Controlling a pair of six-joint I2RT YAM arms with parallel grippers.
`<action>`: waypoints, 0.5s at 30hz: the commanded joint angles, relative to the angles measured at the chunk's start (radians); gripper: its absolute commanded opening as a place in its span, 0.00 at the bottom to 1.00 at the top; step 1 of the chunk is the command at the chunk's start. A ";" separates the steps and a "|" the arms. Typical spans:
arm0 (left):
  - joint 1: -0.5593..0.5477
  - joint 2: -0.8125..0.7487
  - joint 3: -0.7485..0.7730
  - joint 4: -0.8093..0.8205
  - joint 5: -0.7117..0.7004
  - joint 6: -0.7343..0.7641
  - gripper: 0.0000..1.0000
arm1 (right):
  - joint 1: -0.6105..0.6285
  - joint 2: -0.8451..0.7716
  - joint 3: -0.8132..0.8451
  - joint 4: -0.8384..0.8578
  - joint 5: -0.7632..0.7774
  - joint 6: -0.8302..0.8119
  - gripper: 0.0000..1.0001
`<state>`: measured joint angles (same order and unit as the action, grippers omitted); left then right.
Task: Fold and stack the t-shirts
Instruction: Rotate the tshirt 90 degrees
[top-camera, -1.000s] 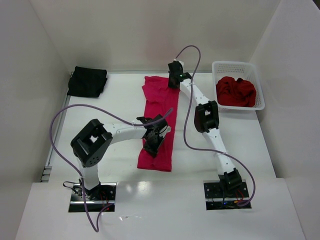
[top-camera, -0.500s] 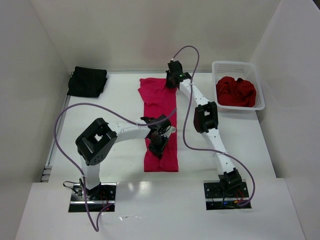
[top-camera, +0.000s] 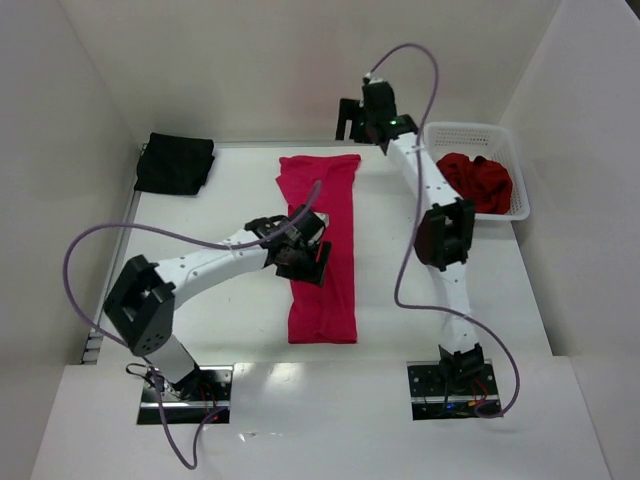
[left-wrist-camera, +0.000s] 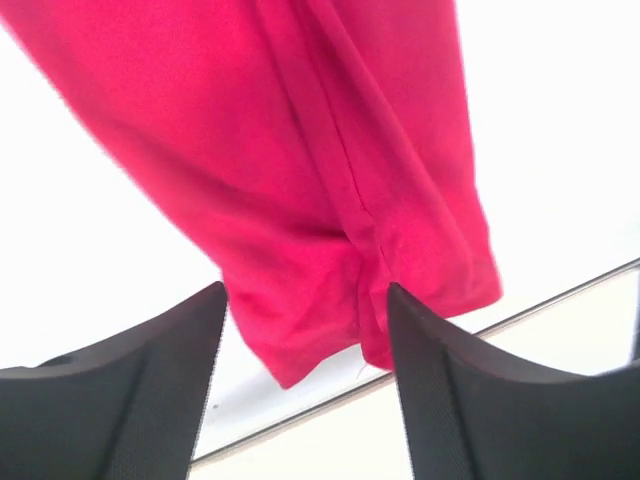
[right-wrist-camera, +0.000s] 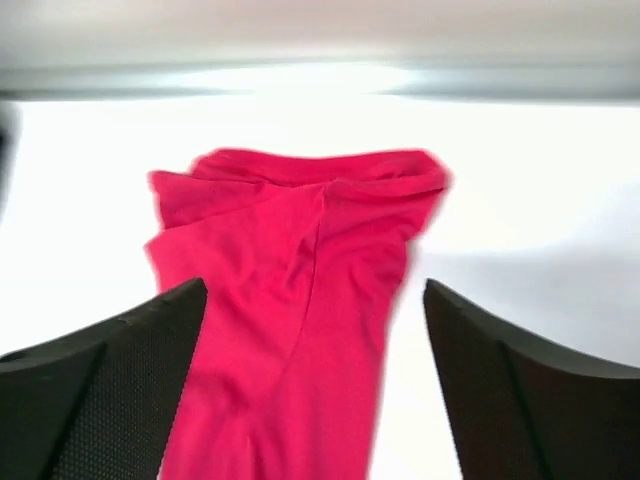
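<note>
A crimson-pink t-shirt (top-camera: 322, 240) lies flat as a long narrow strip down the middle of the table. My left gripper (top-camera: 306, 262) hovers over the strip's left edge near its middle, open and empty. The left wrist view shows the shirt's (left-wrist-camera: 330, 170) end below the spread left gripper (left-wrist-camera: 305, 300). My right gripper (top-camera: 348, 125) is raised by the back wall, beyond the shirt's far end, open. Its camera looks down on that end of the shirt (right-wrist-camera: 300, 260) between the wide right gripper (right-wrist-camera: 315, 290). A folded black t-shirt (top-camera: 175, 162) sits back left.
A white lattice basket (top-camera: 478, 132) at the back right holds crumpled dark red t-shirts (top-camera: 472, 185). White walls enclose the table on the left, back and right. Purple cables loop from both arms.
Both grippers opened and let go of the crimson-pink shirt. The right arm rose toward the back wall; the left arm lifted and moved a little toward the back. The shirt now lies straight.
</note>
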<state>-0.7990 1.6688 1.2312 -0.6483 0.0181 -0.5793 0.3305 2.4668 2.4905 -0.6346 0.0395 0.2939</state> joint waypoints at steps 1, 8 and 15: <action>0.024 -0.092 0.018 -0.062 -0.106 -0.082 0.75 | -0.010 -0.334 -0.128 0.064 0.026 -0.038 0.97; 0.087 -0.233 -0.064 0.002 0.021 -0.159 0.98 | -0.010 -0.739 -0.846 0.150 -0.097 0.023 1.00; 0.146 -0.486 -0.272 0.159 0.183 -0.200 1.00 | -0.010 -1.117 -1.340 0.188 -0.292 0.152 1.00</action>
<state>-0.6613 1.2831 1.0199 -0.5709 0.1165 -0.7414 0.3161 1.4452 1.2720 -0.4610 -0.1322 0.3782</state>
